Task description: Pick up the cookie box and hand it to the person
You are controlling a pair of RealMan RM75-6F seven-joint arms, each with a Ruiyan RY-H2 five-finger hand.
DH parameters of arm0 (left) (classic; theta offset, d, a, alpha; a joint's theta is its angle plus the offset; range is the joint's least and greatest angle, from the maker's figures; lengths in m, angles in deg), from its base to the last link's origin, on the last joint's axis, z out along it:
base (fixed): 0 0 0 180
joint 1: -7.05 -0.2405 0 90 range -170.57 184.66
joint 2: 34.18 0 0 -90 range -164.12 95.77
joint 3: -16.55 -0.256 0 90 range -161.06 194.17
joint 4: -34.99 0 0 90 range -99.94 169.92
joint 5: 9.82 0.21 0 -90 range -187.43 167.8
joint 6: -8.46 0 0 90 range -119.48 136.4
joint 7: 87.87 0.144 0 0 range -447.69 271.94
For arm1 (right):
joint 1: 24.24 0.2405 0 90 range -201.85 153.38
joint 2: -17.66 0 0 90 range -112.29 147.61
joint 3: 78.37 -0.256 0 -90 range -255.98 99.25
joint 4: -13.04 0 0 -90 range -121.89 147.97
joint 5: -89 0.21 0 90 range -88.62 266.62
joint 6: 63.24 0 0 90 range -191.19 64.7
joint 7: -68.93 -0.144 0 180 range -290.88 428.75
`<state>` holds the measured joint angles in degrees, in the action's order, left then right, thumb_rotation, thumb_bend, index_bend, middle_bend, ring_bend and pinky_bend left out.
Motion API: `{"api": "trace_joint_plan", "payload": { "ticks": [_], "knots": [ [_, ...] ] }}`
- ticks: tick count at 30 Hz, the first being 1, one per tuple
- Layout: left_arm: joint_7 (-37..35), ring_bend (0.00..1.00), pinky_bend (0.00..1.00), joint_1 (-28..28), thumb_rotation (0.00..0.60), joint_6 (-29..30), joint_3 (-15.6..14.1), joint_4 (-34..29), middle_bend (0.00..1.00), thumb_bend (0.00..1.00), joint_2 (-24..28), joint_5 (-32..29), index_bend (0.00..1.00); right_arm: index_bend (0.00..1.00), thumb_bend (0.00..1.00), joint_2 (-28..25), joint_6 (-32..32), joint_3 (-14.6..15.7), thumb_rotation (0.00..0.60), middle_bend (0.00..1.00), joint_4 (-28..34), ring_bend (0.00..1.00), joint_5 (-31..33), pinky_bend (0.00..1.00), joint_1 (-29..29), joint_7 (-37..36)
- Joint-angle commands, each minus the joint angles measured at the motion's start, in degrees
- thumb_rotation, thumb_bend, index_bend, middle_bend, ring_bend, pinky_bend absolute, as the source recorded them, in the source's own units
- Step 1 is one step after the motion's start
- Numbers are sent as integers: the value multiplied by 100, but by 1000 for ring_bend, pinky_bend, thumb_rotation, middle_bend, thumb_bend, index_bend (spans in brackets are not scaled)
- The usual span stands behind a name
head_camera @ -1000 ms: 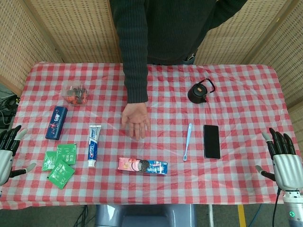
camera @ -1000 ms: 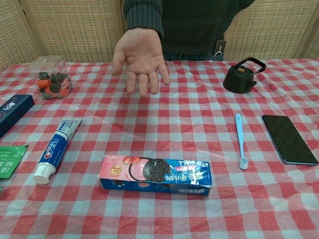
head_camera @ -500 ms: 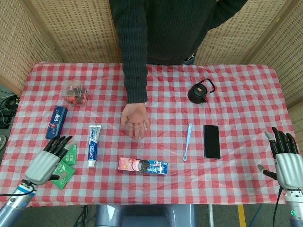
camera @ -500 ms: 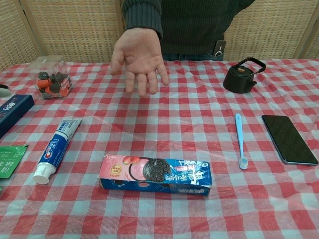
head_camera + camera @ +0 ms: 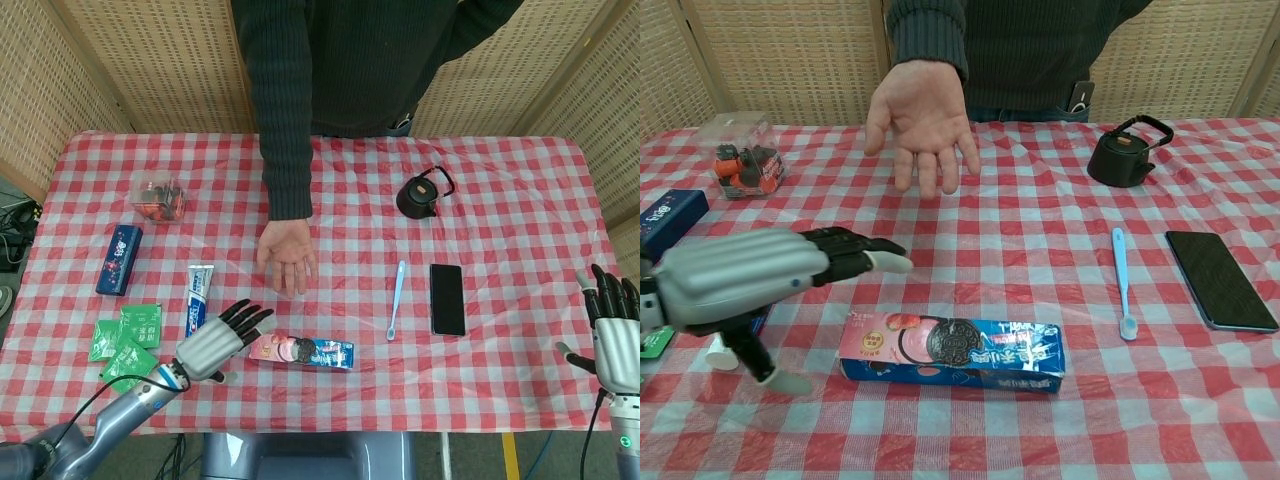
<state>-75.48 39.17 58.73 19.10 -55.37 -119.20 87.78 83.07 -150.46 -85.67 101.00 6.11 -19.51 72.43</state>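
The cookie box (image 5: 301,351) (image 5: 952,351), pink and blue with a dark cookie printed on it, lies flat near the table's front edge. My left hand (image 5: 217,341) (image 5: 750,280) hovers just left of the box's pink end, fingers stretched apart towards it, holding nothing. The person's hand (image 5: 286,256) (image 5: 921,120) is held out palm up over the middle of the table, behind the box. My right hand (image 5: 616,336) stays at the table's far right edge, fingers spread and empty; it shows only in the head view.
A toothpaste tube (image 5: 196,306) lies partly under my left hand. Green sachets (image 5: 127,345), a dark blue box (image 5: 118,259) and a clear snack tub (image 5: 159,197) sit to the left. A toothbrush (image 5: 396,298), phone (image 5: 447,298) and black teapot (image 5: 424,194) lie to the right.
My left hand has swept from the table's left edge rightward, past the sachets, to just beside the cookie box. My right hand has drifted slightly outward. The box has not moved.
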Motion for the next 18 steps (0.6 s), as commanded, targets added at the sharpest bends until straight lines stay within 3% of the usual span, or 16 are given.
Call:
{"api": "trace_joint_plan", "payload": {
  "ticks": [1, 6, 9, 15, 18],
  "knots": [
    [330, 12, 38, 463, 600, -536, 354, 134, 0, 0, -536, -555, 28, 0, 0, -1, 34, -42, 600, 0, -39, 0, 80, 0, 7, -25],
    [393, 129, 197, 852, 600, -840, 571, 484, 46, 0, -1039, -976, 127, 0, 0, -3, 91, -87, 600, 0, -102, 0, 221, 0, 5, -60],
    [429, 277, 372, 1032, 600, -903, 616, 667, 207, 0, -1217, -1071, 259, 0, 0, -4, 94, -113, 600, 0, -134, 0, 269, 0, 1, -79],
    [647, 449, 533, 1164, 600, -943, 635, 725, 398, 0, -1279, -1352, 472, 0, 0, -2, 113, -115, 600, 0, -132, 0, 282, 0, 8, -72],
    [704, 531, 602, 1117, 600, -683, 604, 622, 492, 0, -1206, -1349, 580, 0, 0, 8, 129, -107, 600, 0, -122, 0, 275, 0, 17, -61]
  ]
}}
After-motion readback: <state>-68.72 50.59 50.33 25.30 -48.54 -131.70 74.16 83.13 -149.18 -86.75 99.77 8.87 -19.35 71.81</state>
